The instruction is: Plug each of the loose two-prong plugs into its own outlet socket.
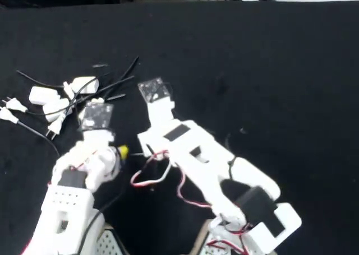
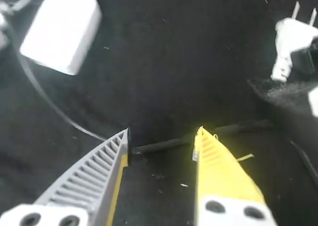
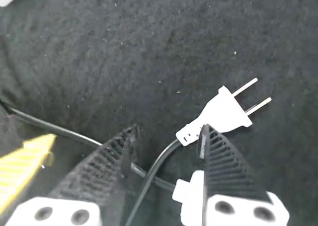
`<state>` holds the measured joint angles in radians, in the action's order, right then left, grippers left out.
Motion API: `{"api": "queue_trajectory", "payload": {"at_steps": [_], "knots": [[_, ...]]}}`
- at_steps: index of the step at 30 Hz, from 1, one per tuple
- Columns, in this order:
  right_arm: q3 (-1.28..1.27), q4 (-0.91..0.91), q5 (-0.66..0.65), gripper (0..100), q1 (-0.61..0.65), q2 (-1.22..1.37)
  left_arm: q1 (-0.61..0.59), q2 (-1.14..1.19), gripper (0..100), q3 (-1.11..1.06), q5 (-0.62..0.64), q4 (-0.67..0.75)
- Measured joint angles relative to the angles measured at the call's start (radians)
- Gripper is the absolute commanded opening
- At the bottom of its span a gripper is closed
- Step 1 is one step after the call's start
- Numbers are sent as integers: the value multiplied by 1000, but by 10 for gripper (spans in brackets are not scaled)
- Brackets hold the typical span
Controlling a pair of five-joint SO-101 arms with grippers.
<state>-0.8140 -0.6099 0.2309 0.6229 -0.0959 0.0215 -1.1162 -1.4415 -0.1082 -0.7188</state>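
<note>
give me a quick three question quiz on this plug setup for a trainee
1. True or false: the left gripper is shut.
2. How many prongs has the white plug beside the right gripper? A one, B two, C three.
3. Fill in: the cord seen between the left gripper's fingertips is ___ in colour.
Key: 1 false, it is open; 2 B; 3 black.

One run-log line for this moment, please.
left end effector: open, over black cord | right end effector: open, over plug cord | white two-prong plug: prongs bare, unplugged
</note>
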Motion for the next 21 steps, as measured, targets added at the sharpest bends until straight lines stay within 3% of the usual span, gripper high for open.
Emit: {"api": "queue_trajectory", "payload": {"at_steps": [7,12,21], "knots": [[-9,-68,0,191,-6,-92,31,235,213,81,0,58],[-74,-32,2,191,-80,-144,31,359,213,135,0,58],[-71,63,2,191,-95,-23,41,396,213,149,0,58]]}}
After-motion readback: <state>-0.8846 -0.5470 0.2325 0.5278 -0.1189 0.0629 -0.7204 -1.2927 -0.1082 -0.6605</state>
